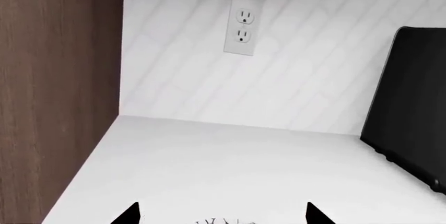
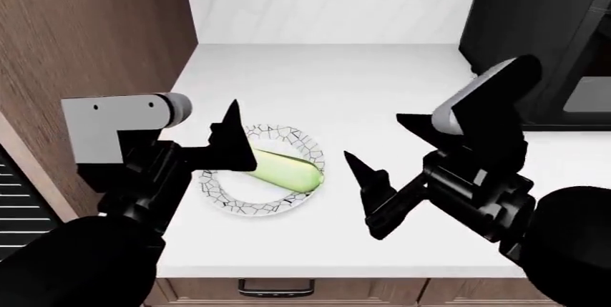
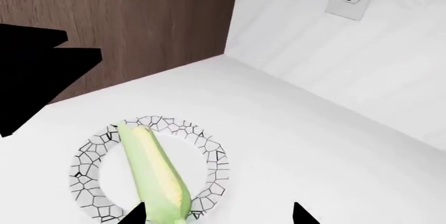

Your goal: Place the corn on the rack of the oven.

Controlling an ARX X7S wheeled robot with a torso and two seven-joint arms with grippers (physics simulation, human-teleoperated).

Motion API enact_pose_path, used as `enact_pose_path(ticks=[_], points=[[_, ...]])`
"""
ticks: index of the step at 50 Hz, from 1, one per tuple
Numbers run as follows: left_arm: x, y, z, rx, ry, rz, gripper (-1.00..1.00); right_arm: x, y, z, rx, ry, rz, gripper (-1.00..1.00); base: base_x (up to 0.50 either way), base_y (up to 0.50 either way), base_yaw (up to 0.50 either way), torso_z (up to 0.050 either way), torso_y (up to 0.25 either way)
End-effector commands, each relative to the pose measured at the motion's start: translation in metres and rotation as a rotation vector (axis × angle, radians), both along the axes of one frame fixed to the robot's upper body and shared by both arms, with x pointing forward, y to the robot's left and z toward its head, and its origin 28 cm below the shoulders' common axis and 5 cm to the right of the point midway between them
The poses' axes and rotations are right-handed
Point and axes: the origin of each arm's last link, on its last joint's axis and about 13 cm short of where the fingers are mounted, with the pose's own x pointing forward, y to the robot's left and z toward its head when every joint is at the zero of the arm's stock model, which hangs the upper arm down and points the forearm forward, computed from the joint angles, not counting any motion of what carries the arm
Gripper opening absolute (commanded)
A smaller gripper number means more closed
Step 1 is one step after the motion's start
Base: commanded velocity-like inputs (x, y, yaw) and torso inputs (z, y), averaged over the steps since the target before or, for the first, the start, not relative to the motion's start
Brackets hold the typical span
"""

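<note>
The corn [image 2: 283, 169], a pale yellow-green cob, lies on a white plate with a black crackle rim [image 2: 222, 194] on the white counter. It also shows in the right wrist view [image 3: 150, 164] on the plate [image 3: 89, 153]. My left gripper [image 2: 239, 135] is open and empty, just above the plate's left part; in its wrist view [image 1: 221, 211] only a bit of the plate rim [image 1: 224, 221] shows. My right gripper [image 2: 374, 137] is open and empty, right of the plate, pointing at the corn [image 3: 219, 211]. Pale bars in a dark opening [image 2: 17, 200] show low at the left; I cannot tell if they are the rack.
A black countertop appliance [image 2: 534, 35] stands at the back right of the counter [image 2: 382, 78] and shows in the left wrist view [image 1: 411, 104]. A brown wooden cabinet side [image 2: 96, 28] walls the left. A white tiled wall with an outlet [image 1: 241, 25] is behind.
</note>
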Motion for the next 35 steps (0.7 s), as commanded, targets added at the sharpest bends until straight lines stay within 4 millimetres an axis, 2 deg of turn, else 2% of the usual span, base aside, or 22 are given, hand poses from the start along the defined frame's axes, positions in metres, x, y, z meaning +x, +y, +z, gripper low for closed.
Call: enact_pose_path(ticks=[1,14,35], points=[[0.001,0.000,-0.001,0.003,0.000,-0.002,1.00,0.021,0.005,-0.013,-0.082,0.144,0.119,1.00,0.00,0.00,0.00,0.000,0.000],[0.006,0.001,-0.007,0.015,0.014,0.005,1.00,0.052,0.019,-0.021,-0.082,0.161,0.193,1.00,0.00,0.00,0.00,0.000,0.000],[0.007,0.001,-0.007,0.022,0.006,0.001,1.00,0.077,0.035,-0.027,-0.126,0.208,0.243,1.00,0.00,0.00,0.00,0.000,0.000]])
